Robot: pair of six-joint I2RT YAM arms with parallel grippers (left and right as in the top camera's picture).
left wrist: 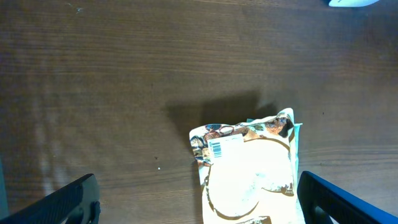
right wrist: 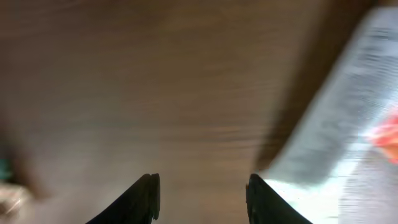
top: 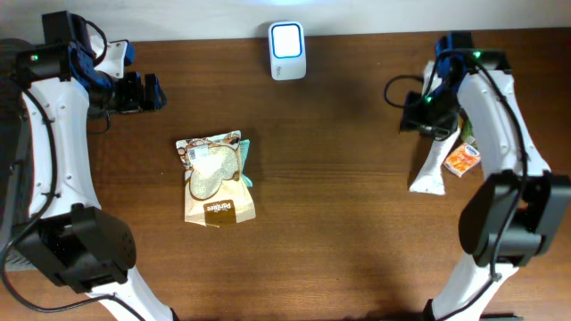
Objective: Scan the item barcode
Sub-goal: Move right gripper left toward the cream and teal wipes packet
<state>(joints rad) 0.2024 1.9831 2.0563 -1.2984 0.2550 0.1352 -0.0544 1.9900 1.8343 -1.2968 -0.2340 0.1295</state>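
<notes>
Dark wood counter, pale wall strip behind. Scanner (top: 287, 51) at back edge, window lit. Brown pouch (top: 217, 178) flat at centre-left, barcode label (left wrist: 217, 147) face up near top corner, well apart from scanner. White packet (top: 430, 165) and orange snack bag (top: 462, 159) at right side.

Left fingers (top: 145, 92) spread wide, empty, back-left of pouch, not touching. Right fingers (top: 419, 116) parted, nothing between; white packet just beside one; wrist view blurred.

Risks, by my judgement: flat pouch offers little edge to pinch, so fingers may skid or crumple label. Limp pouch may droop, turning barcode away from scanner window.
</notes>
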